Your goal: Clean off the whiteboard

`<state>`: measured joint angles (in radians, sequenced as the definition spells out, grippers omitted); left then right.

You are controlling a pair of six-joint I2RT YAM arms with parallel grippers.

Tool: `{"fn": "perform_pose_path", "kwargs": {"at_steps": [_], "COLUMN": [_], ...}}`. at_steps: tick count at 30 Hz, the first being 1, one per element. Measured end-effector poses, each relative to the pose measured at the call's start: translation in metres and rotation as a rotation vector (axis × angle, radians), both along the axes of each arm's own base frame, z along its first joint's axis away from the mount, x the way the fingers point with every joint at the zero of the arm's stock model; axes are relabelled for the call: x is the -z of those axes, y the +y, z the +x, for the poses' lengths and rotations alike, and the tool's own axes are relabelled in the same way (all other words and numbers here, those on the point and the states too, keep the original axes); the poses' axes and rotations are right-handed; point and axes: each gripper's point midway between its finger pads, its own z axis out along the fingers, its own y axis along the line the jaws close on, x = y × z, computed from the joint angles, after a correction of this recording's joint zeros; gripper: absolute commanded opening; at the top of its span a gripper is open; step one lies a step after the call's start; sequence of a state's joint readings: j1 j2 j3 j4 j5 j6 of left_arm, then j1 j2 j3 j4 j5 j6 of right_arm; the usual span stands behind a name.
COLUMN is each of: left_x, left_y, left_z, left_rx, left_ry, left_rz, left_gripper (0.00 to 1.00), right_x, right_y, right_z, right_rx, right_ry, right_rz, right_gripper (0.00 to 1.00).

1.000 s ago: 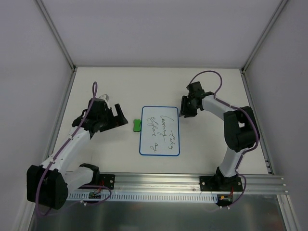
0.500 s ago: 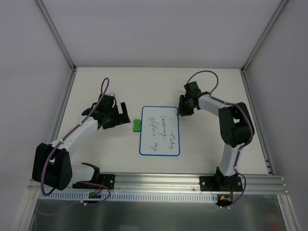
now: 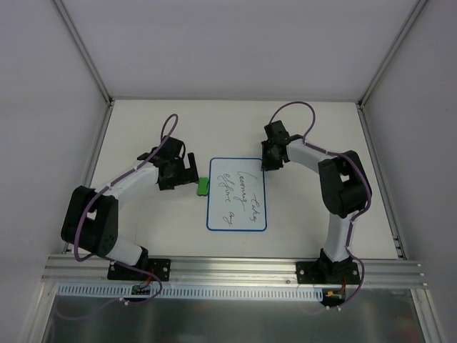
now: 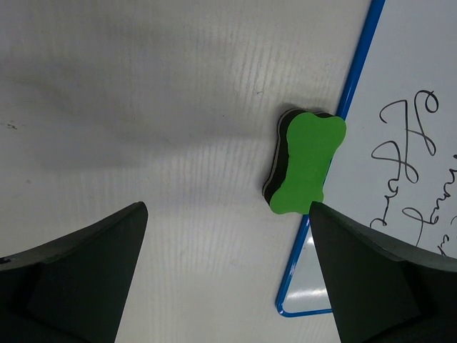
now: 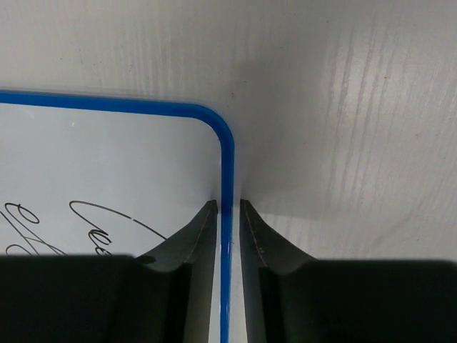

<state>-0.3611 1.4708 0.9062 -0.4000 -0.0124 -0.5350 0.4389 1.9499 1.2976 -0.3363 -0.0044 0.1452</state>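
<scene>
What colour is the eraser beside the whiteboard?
The eraser is bright green on top, black beneath; left wrist view shows it best.

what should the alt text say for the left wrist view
A green bone-shaped eraser lies on the white table, right against the blue edge of the whiteboard, whose dark handwriting shows at the right. The left gripper is wide open above the table, its two dark fingers filling the bottom corners and touching nothing.

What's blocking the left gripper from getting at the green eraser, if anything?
Nothing visible, so probably yes. The left gripper is open, and the green eraser lies just ahead on the table, off-centre, against the whiteboard border. A small sideways shift looks needed.
</scene>
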Motion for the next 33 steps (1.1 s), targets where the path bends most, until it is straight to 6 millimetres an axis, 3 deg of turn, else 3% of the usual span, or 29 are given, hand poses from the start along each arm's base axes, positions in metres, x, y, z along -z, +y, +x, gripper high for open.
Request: {"fn": "perform_pose_path", "kwargs": {"at_steps": [8,18,26,33], "left_x": [0.004,0.017,0.032,0.035], "left_y": [-0.015,-0.042,-0.047,-0.046], "left_z": [0.011,0.011,0.006,0.011], "left_rx": [0.023,0.073,0.087,0.087], "left_ry": [0.007,0.03,0.059,0.057], "left_rz": [0.025,0.05,0.09,0.116], "left_gripper": [0.99,0.96,0.7,0.56], "right_x": [0.0,-0.001,-0.001,-0.001], "right_y": [0.004,0.005,0.005,0.005], "right_z": [0.003,0.004,0.004,0.004], "right_rx": [0.02,0.041,0.041,0.041], "right_ry": [-0.001,0.013,0.014,0.014], "right_rz": [0.022,0.059,0.06,0.061], "right_gripper": [0.01,0.0,0.0,0.0]}}
